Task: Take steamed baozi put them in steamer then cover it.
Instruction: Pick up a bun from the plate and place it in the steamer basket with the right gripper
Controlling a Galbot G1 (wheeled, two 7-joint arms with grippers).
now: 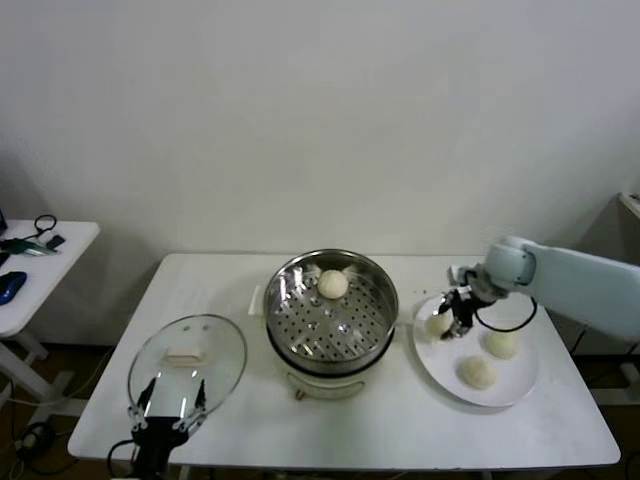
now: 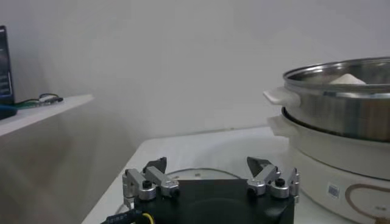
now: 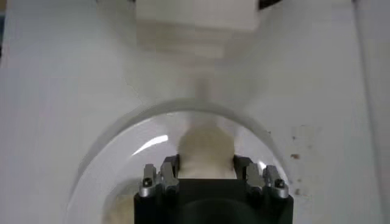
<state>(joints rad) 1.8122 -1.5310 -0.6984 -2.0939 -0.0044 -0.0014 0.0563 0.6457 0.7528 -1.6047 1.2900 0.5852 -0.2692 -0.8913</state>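
The steel steamer (image 1: 378,312) stands mid-table on its cream pot base, with one baozi (image 1: 333,284) inside at the back. Three more baozi lie on the white plate (image 1: 520,392) to the right. My right gripper (image 1: 449,318) is shut on the plate's back-left baozi (image 1: 437,323), which fills the gap between its fingers (image 3: 169,170) in the right wrist view, baozi (image 3: 206,149). The clear glass cover (image 1: 188,362) lies flat at the table's front left. My left gripper (image 1: 168,398) hangs open at the cover's near edge; in the left wrist view its fingertips (image 2: 155,165) stand wide apart, with the steamer (image 2: 341,100) beyond.
Two loose baozi (image 1: 501,344) (image 1: 477,372) sit on the plate beside my right gripper. A small side table (image 1: 45,270) with cables and a blue object stands off to the left. A white wall runs behind the table.
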